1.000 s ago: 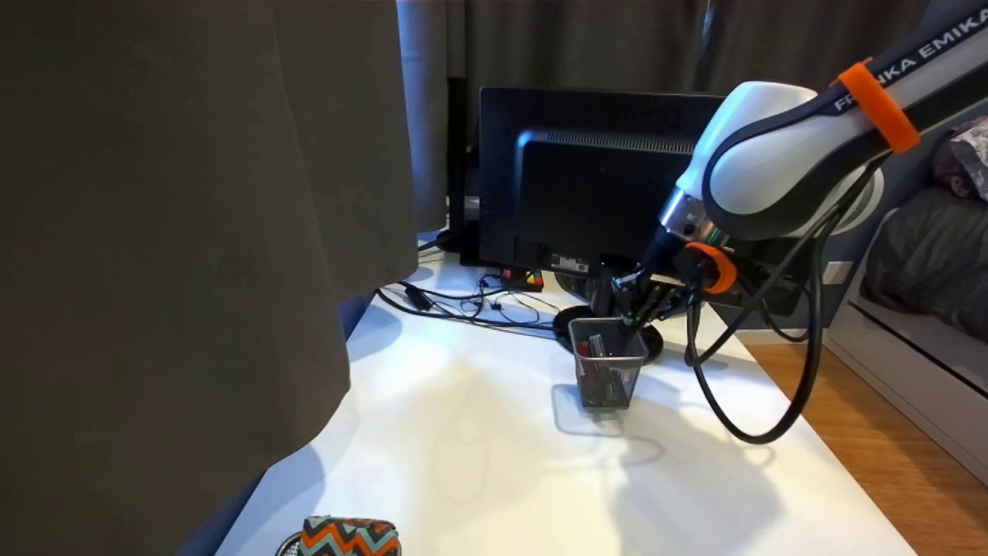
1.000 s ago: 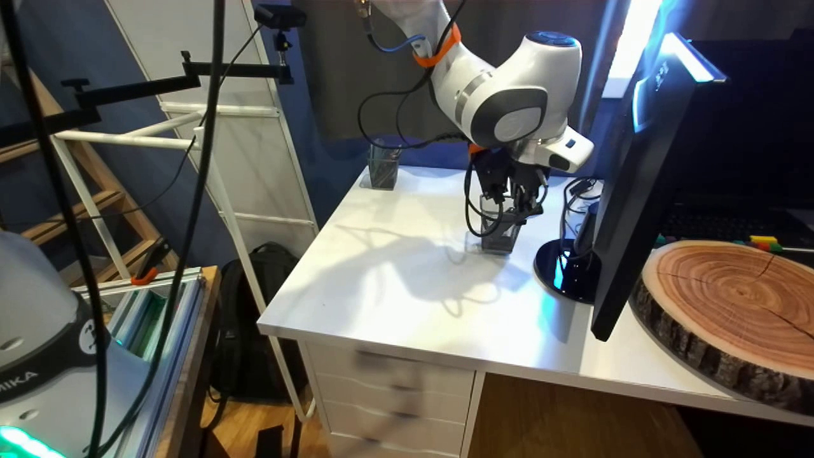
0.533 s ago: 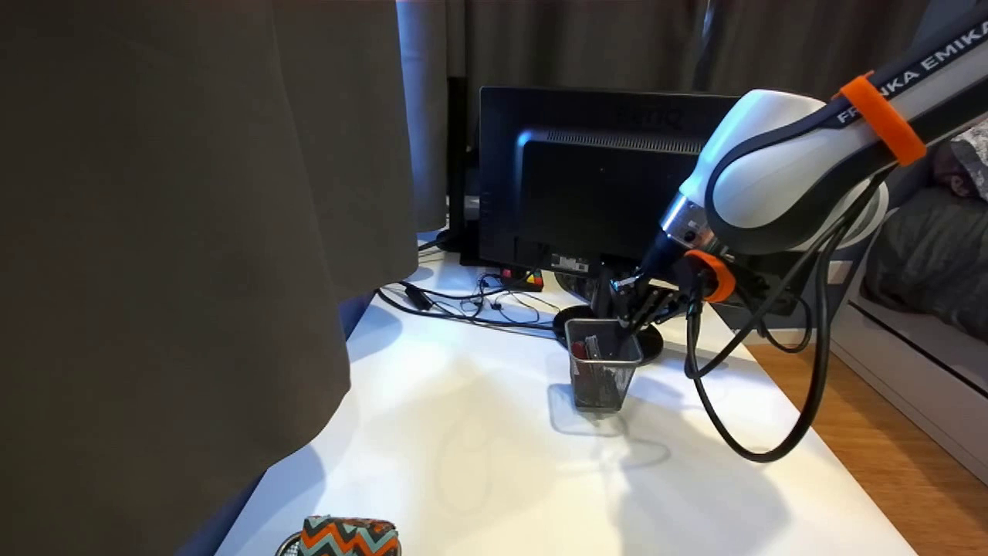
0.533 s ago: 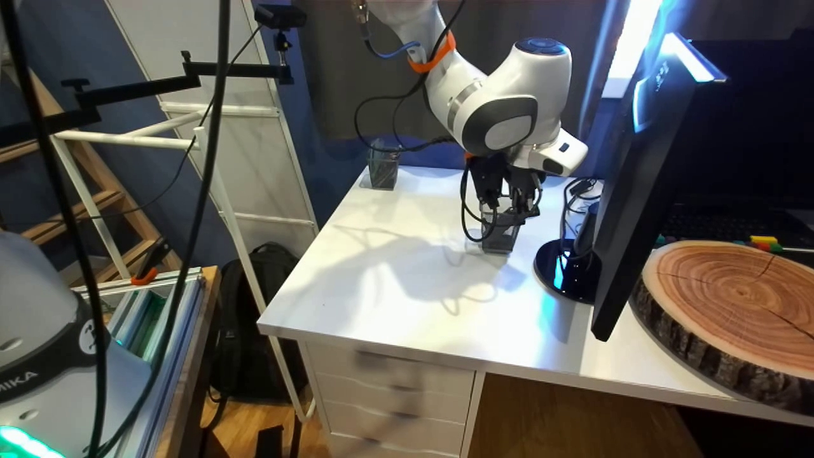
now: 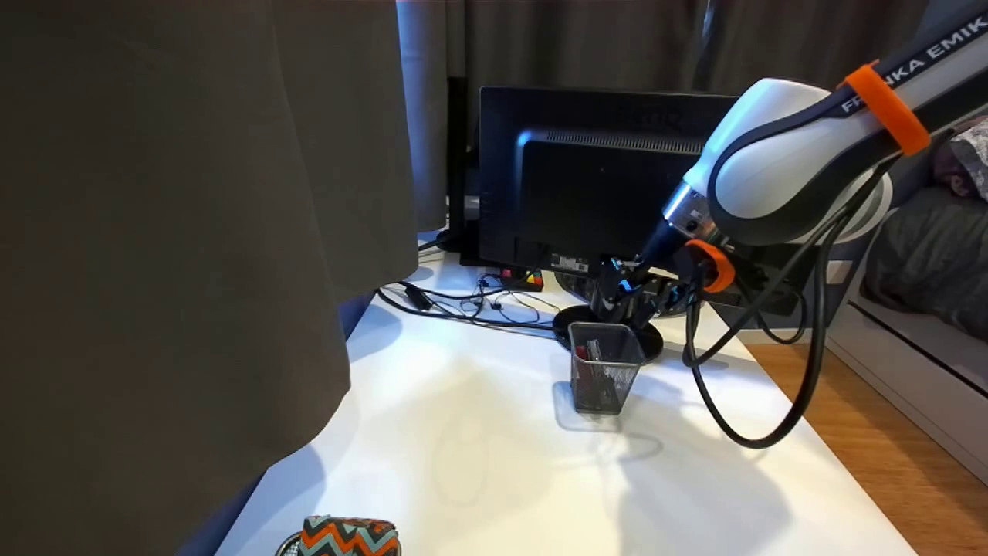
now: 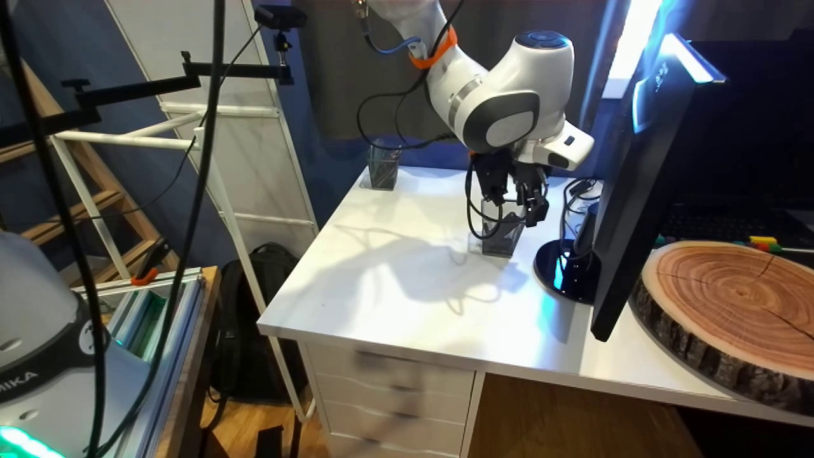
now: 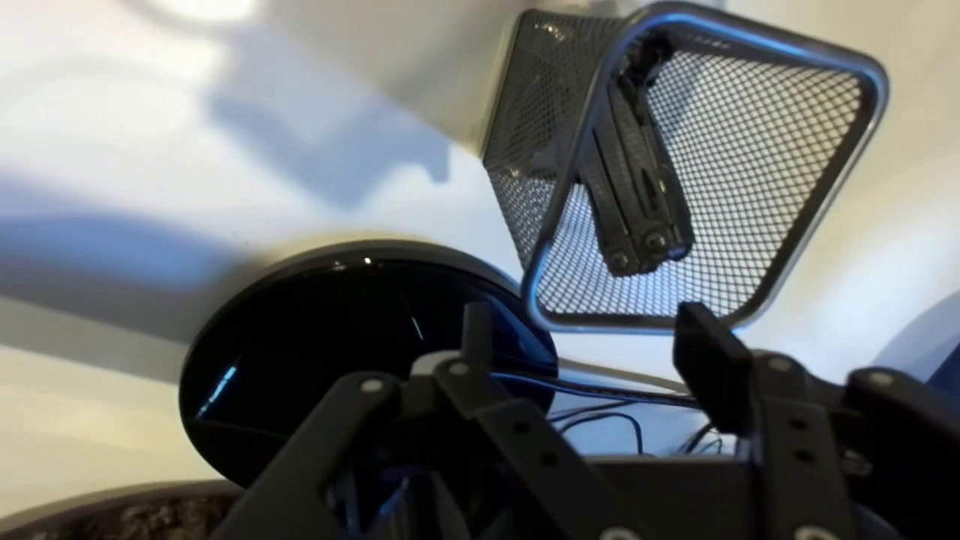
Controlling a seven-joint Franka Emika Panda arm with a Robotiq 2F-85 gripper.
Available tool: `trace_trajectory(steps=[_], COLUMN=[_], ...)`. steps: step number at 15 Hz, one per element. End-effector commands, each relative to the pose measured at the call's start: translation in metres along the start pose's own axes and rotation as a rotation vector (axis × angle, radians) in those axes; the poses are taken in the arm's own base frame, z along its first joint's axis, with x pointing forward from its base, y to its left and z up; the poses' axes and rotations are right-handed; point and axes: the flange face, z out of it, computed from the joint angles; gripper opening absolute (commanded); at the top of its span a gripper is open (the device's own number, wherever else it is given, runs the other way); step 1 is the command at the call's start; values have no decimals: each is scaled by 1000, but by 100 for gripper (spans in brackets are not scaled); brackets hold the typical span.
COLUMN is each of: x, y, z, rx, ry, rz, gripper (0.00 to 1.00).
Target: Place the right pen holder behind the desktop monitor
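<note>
1. There's the pen holder, standing on the desk, and it's on the back side of the desktop monitor. The grey mesh cup is near the round black base, with a strip of white between the two in an exterior view.
2. Over to the pincer: spread wide, its two fingers well apart, a broad gap between them.
3. And it hangs right by the top of the cup, close to the rim in both exterior views. In the wrist view, the near edge of that rim shows just beyond the fingers; whether either finger touches the wire, I can't tell.
4. Peek down inside: a dark folding tool rests at a slant against the mesh. A red item shows in there too, too small to name.
5. Here's the arm, slanting down from the upper right in an exterior view, a black hose looping below it.
6. Around the desk: a zigzag container, well apart from the cup; cables near the base; a thick wooden slab on the monitor's screen side.
</note>
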Motion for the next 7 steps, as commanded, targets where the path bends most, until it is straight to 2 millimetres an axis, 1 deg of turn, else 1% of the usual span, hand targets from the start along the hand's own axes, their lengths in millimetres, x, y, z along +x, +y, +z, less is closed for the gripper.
trace_trajectory(steps=[1, 3, 6, 7], x=[-1, 2, 9, 5], y=[-5, -8, -7, -10], z=[-9, -7, -9, -9], rx=[54, 83, 117, 92], ry=[45, 51, 88, 53], rz=[-175, -283, -439, -358], gripper=[97, 100, 100, 100])
